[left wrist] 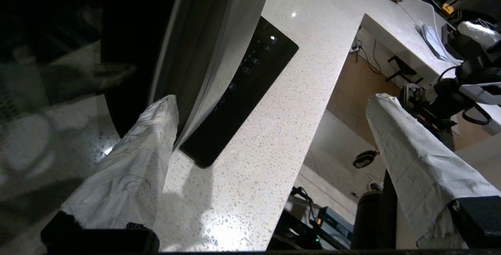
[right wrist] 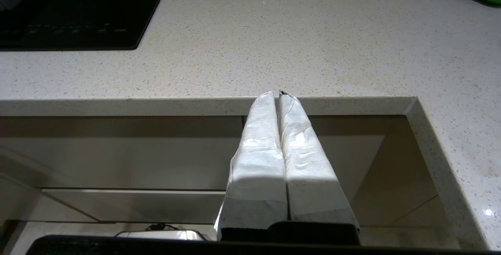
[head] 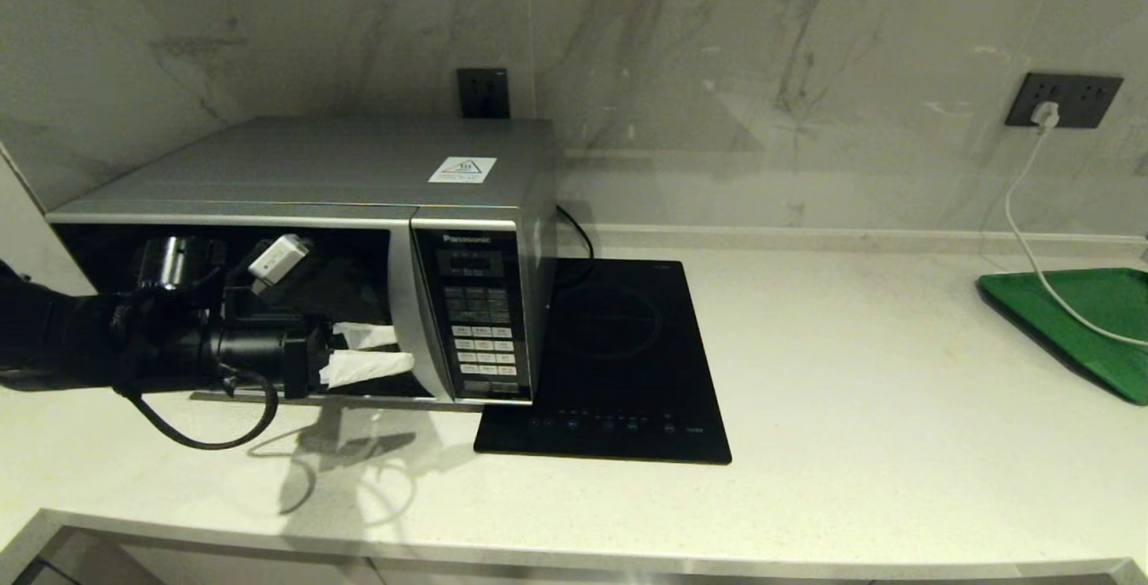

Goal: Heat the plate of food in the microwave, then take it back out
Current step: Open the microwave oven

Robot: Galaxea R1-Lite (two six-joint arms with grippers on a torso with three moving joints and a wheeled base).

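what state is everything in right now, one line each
microwave: door shut, left gripper at its right edge
left gripper: open, holding nothing, level in front of the microwave door
right gripper: shut, empty, parked above counter height
induction hob: flat on the counter beside the microwave, nothing on it
green tray: flat on the counter at far right, white cable across it
white plug: in the wall socket
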